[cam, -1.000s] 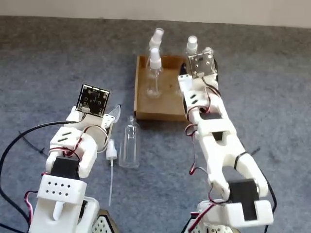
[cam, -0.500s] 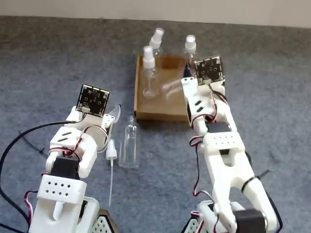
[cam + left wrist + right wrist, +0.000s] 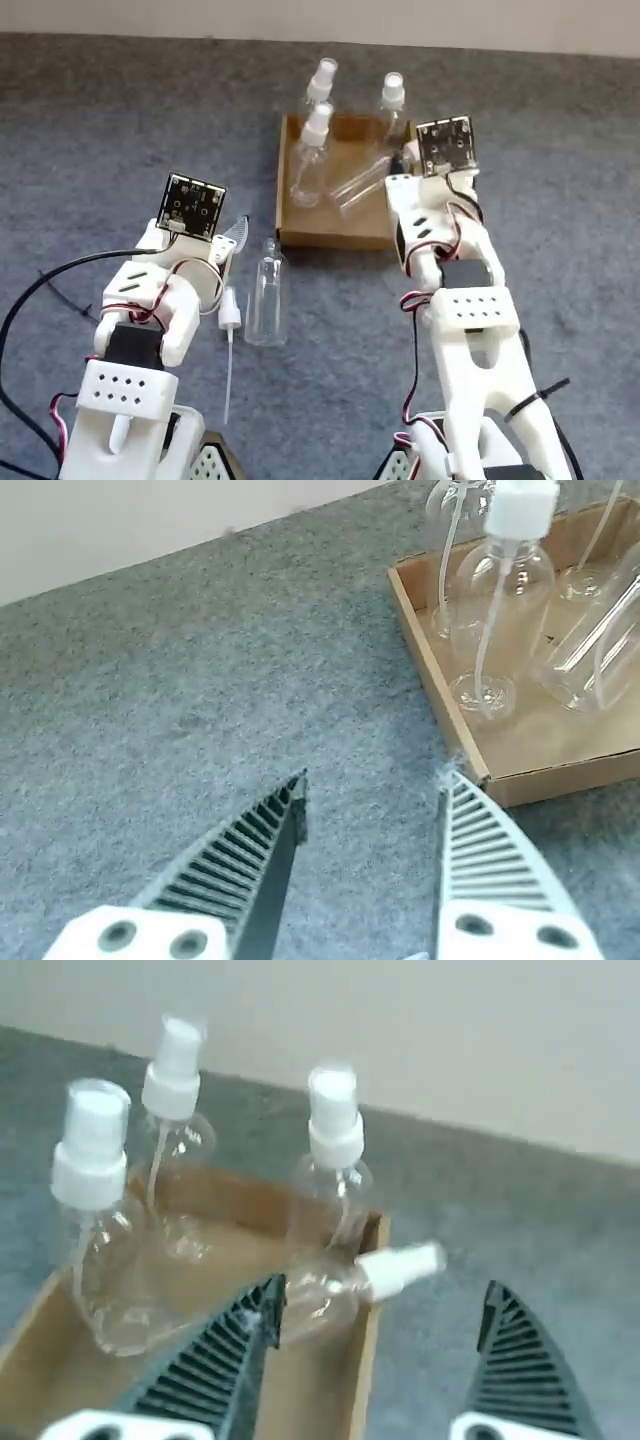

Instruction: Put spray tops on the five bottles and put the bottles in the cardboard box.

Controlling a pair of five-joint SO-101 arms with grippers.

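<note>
Drawn back from the cardboard box [image 3: 335, 240] with right hand [image 3: 380, 1300] wide, leaving a capped bottle [image 3: 355, 185] tipped inside; just beside wide left hand [image 3: 372, 785], uncapped bottle [image 3: 266, 295] lying neck toward box

Two arms of white moulded plastic, the left arm [image 3: 140, 320] and the right arm [image 3: 465, 320], built from blocky segments around black servo blocks [image 3: 132, 345]; thin red and black wires [image 3: 412, 300] loop past the joints; a thick black cable [image 3: 60, 268] trails off the left arm; each wrist carries a square circuit board [image 3: 190, 207]; the left gripper [image 3: 372, 780] has ribbed triangular fingers [image 3: 480, 850], one dark, one pale.
</note>
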